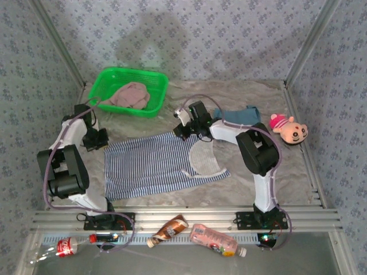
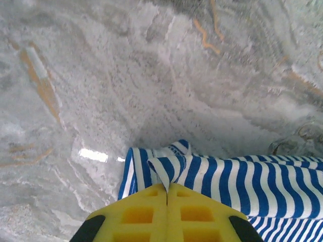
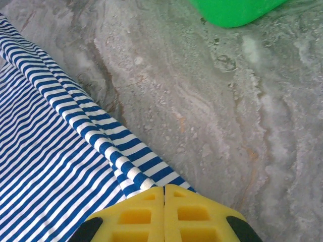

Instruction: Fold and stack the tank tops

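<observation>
The navy-and-white striped tank top [image 1: 152, 163] lies spread flat on the table's middle. My left gripper [image 1: 102, 139] is shut on its far left corner, and the left wrist view shows a striped fold [image 2: 171, 169] pinched between the yellow fingers [image 2: 136, 214]. My right gripper [image 1: 182, 130] is shut on the far right corner, where a striped edge [image 3: 101, 138] runs into the closed jaws. A dusty pink tank top [image 1: 131, 94] sits bunched in the green basket [image 1: 117, 77]. The teal-blue tank top [image 1: 239, 116] lies folded behind the right arm.
A pink plush toy [image 1: 288, 129] rests at the right. Three bottles [image 1: 213, 239] lie along the near rail below the arm bases. The basket's corner [image 3: 232, 10] is close ahead of the right gripper. Patterned walls enclose the table.
</observation>
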Robot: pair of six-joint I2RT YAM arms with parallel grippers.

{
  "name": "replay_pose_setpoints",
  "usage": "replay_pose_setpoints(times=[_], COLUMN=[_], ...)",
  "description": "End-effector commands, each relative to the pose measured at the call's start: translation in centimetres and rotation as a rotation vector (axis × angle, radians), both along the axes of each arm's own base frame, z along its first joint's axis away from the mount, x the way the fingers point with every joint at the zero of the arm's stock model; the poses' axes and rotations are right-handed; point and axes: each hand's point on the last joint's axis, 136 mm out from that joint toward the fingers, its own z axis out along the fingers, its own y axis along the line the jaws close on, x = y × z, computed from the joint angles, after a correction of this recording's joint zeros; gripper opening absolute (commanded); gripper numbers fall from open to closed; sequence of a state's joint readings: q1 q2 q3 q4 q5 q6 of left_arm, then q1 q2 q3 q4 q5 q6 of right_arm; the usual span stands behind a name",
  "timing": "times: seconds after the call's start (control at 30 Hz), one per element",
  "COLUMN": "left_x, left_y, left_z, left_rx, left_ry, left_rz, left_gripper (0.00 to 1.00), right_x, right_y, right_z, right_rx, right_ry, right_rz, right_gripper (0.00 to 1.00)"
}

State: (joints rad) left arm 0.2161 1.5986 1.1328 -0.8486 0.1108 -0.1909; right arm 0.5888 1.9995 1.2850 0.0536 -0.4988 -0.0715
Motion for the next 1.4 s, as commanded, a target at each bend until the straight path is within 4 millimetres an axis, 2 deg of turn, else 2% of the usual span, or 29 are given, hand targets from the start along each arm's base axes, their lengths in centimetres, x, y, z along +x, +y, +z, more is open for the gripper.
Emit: replay_pose_setpoints(times=[0.0, 0.1, 0.13, 0.27, 0.5, 0.63, 0.83, 1.03, 1.13, 1.37], left_x=[-2.5, -3.6, -3.9, -5.0, -6.0, -6.7, -7.4, -8.5, -9.7, -11.6], left_y=[0.0, 0.5, 0.5, 0.1, 0.2, 0.4, -0.1, -1.7, -1.5, -1.1], left_z=[-0.4, -0.6, -0.8, -1.6, -2.3, -2.4, -2.6, -3.2, -3.3, -3.8], left_rx=[0.018, 0.052, 0.049, 0.029, 0.038, 0.052, 0.027, 0.006, 0.024, 0.061], left_ry=[0.064, 0.096, 0.104, 0.137, 0.175, 0.199, 0.215, 0.258, 0.277, 0.326], left_rz=[-0.008, 0.011, 0.016, 0.042, 0.088, 0.126, 0.186, 0.193, 0.222, 0.269], left_gripper=[0.00, 0.00, 0.00, 0.00, 0.00, 0.01, 0.02, 0.05, 0.06, 0.14], right_x=[-2.1, -3.3, -4.3, -6.2, -8.3, -9.1, -9.7, -10.7, -11.1, -11.5], right_y=[0.3, 0.4, -0.1, -0.4, -0.7, -1.0, -1.3, -1.9, -2.5, -3.2], right_z=[1.0, 1.1, -0.2, -1.9, -3.8, -4.1, -2.9, -4.7, -5.5, -5.8], right_rx=[0.001, -0.007, -0.027, -0.077, -0.139, -0.154, -0.134, -0.168, -0.197, -0.215], right_ry=[-0.045, -0.047, -0.019, 0.002, 0.022, 0.024, 0.008, 0.061, 0.079, 0.104], right_rz=[0.075, 0.092, 0.097, 0.124, 0.149, 0.158, 0.145, 0.145, 0.145, 0.148], right_gripper=[0.08, 0.07, 0.07, 0.08, 0.08, 0.08, 0.09, 0.10, 0.11, 0.18])
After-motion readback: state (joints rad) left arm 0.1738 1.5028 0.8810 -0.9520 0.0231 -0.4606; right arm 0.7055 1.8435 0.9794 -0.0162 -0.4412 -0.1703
